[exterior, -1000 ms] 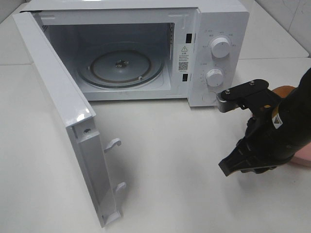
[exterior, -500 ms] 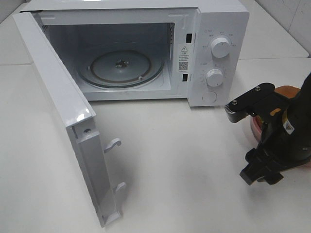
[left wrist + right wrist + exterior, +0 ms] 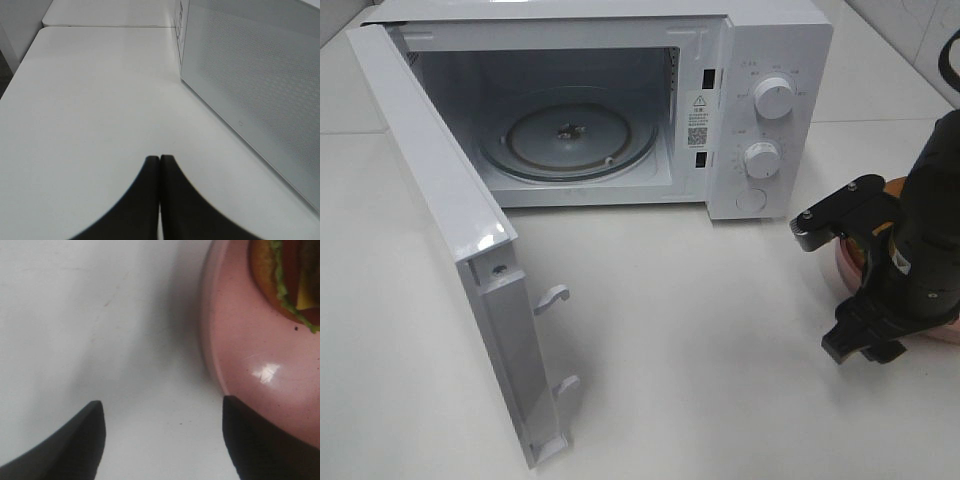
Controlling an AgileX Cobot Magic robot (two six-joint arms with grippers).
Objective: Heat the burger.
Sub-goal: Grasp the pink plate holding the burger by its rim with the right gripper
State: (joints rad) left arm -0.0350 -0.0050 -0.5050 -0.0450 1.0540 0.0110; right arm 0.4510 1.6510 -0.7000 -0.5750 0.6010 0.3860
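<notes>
1. Exterior high view:
   - Over the last second the right gripper (image 3: 828, 288) has swung away from the microwave's (image 3: 770, 60) front corner, toward the right edge of the table (image 3: 680, 340), and its jaws have stayed spread wide.
   - It now hangs over the near rim of the pink plate (image 3: 843, 264) with nothing held.
   - I judge this to be the approach to a pick-up, with the heating itself not begun.
   - The burger (image 3: 898, 186) shows only as a sliver of orange bun behind the arm, on that plate, to the right of the microwave and outside it.
   - The door (image 3: 430, 200) stands fully open. The cavity holds only the glass turntable (image 3: 570, 140), with no food on it.

2. Left wrist view:
   - The left gripper (image 3: 160, 200) has its fingers pressed together and empty, above bare table (image 3: 90, 100).
   - A white panel with fine dotted mesh (image 3: 260, 90) stands just beside it, probably the door's outer face.
   - No burger is in sight here.

3. Right wrist view:
   - The right gripper (image 3: 162, 407) is spread wide, with one finger over the table (image 3: 100, 315) and the other over the pink plate (image 3: 250, 340).
   - The plate's rim therefore lies between the fingers, which suggests a grip on the rim comes next.
   - The burger (image 3: 285, 275) sits on the plate, its lettuce and cheese edges showing.
   - Whether the fingers touch the plate cannot be told.
</notes>
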